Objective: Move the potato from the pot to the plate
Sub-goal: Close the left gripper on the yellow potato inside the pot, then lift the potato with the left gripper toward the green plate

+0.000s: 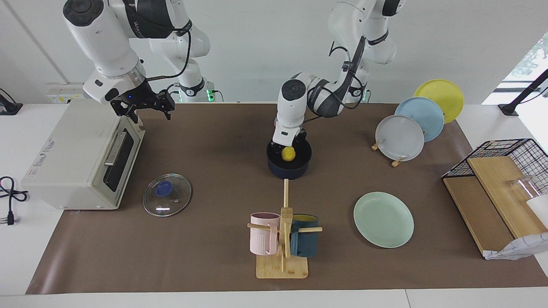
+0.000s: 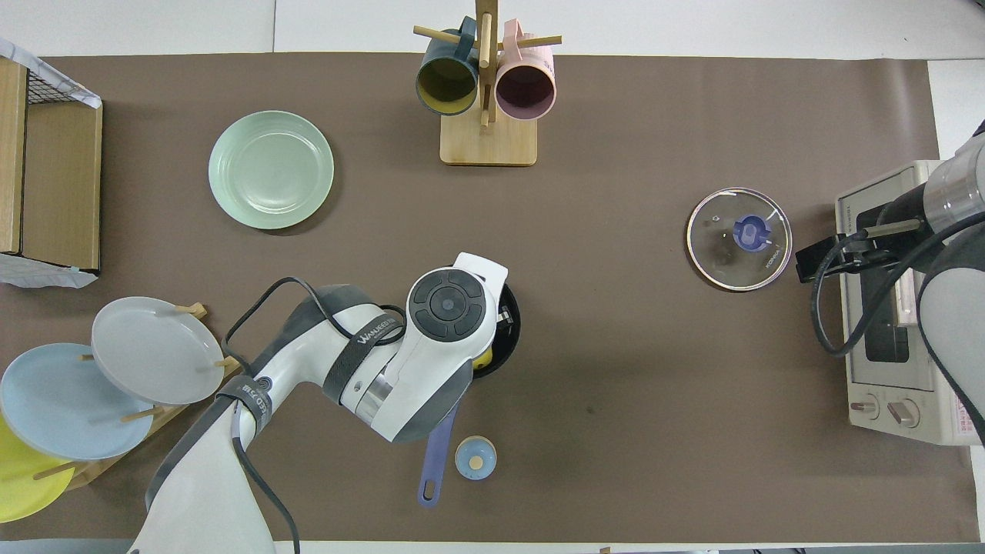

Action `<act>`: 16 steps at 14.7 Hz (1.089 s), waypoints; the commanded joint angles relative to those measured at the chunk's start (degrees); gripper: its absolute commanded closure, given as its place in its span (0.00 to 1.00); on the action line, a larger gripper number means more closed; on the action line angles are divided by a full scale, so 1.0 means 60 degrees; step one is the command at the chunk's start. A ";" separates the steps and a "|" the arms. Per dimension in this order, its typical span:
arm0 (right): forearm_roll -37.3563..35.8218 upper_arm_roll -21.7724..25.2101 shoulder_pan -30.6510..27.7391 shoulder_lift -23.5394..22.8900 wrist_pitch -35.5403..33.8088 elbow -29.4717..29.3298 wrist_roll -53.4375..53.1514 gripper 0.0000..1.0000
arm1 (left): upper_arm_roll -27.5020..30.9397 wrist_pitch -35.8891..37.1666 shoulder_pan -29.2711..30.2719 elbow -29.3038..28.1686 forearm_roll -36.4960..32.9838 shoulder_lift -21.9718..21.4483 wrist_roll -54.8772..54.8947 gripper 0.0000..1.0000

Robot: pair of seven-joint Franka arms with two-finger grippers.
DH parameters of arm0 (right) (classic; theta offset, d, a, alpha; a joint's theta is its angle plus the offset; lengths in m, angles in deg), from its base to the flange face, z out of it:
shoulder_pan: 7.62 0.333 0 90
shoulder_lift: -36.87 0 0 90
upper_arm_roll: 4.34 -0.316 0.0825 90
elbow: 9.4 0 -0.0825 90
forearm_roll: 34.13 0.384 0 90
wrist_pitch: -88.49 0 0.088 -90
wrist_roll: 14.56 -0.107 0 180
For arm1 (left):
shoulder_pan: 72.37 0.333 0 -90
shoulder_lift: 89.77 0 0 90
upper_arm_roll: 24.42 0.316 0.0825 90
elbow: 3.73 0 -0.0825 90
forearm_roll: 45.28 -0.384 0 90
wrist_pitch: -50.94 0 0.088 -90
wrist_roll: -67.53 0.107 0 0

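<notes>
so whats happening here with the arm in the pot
The left gripper is down in the dark blue pot, right at the yellow potato, which sits inside the pot. Whether it is gripped yet cannot be told. The mint-green plate, farther from the robots, has nothing on it. The right gripper waits, jaws open, over the toaster oven.

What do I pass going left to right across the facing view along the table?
Toaster oven → glass lid → mug rack and the pot holding the potato → mint-green plate → rack of plates → wire basket.
</notes>
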 commanded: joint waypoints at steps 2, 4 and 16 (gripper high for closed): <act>0.0014 0.0006 -0.0061 0.0062 0.0047 0.0025 -0.0150 0.00 | 0.0022 0.0852 0.0438 0.0480 0.0176 -0.0555 0.0021 0.89; 0.0014 0.0006 -0.0076 0.0062 0.0047 0.0025 -0.0151 0.00 | 0.0051 0.1628 0.0761 0.1416 0.0453 -0.0541 0.0210 0.90; 0.0029 0.0006 -0.0076 0.0062 0.0047 0.0025 -0.0150 0.00 | 0.0124 0.2733 0.4979 0.5695 0.0325 0.2531 0.5745 1.00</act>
